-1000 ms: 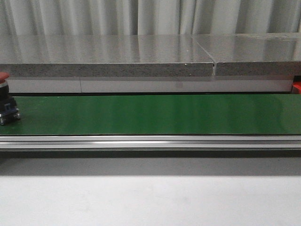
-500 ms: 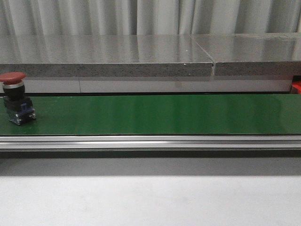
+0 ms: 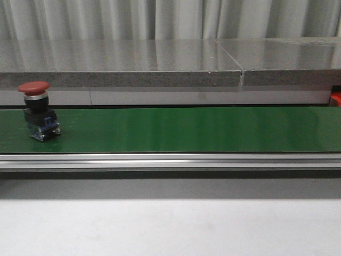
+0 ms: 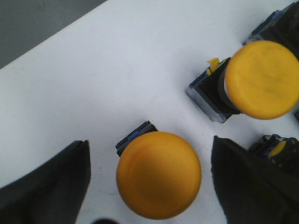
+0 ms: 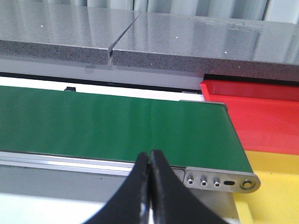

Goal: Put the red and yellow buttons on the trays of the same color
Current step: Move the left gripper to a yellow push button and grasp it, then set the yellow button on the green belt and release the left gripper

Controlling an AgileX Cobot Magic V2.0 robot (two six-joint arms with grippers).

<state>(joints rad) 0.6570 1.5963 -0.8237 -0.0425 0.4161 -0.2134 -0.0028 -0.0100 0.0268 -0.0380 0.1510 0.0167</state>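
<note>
- Belt (image 3: 186, 129) first: take the green conveyor as your landmark. The red button (image 3: 37, 109) stands upright at its far left end, mushroom cap on top and contact block touching the belt, nothing near it.
- You see no arm in the front view, so the whole green strip to the button's right lies open.
- Look at the right pincer (image 5: 149, 179): fingers pressed together, holding nothing, poised just off the belt's near rail, close to its right end. My read is that it waits there because the trays are beside that end.
- Off the belt's right end sits the red tray (image 5: 261, 114), with the yellow tray (image 5: 275, 186) on its near side. Both raised rims are edges you must clear when dropping in.
- Left pincer (image 4: 149, 182) now: spread wide, the two dark fingers (image 4: 51, 182) flanking a yellow button (image 4: 159, 175) standing on the white surface (image 4: 117, 60). I cannot tell whether they touch it.
- Watch the crowding: a second yellow button (image 4: 254, 79) stands upright just beside, and a third block (image 4: 278, 151) peeks out behind the far finger. Room to close is tight on that side and free on the other.
</note>
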